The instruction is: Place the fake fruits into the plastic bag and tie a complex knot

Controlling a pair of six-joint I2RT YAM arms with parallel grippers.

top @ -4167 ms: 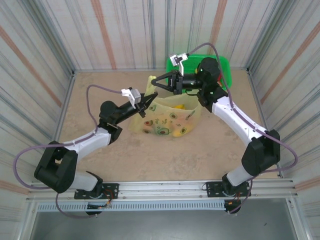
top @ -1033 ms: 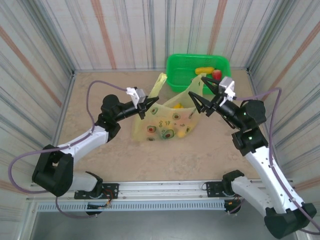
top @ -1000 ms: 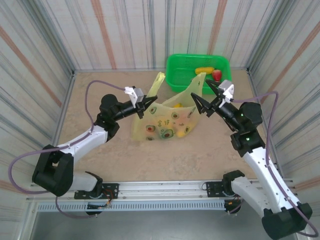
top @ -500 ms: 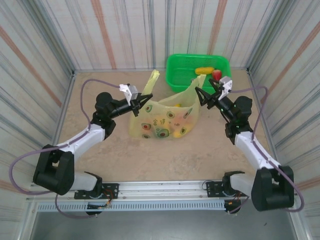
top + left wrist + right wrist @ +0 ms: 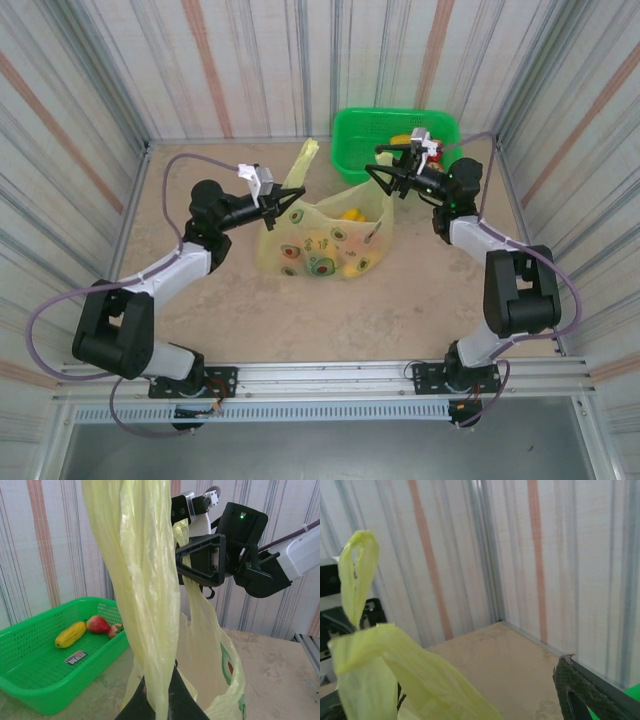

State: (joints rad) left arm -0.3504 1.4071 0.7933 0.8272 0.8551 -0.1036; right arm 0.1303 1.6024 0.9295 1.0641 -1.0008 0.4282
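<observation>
Nearby, green basket [image 5: 358,138], behind plastic bag [image 5: 318,240]

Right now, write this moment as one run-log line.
left pincer: shut on left handle | right pincer: open around right handle | plastic bag: fruits inside, untied | green basket: banana, red fruits inside

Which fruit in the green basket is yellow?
The long, banana-like fruit. The two small fruits beside it in the basket are red.
</observation>
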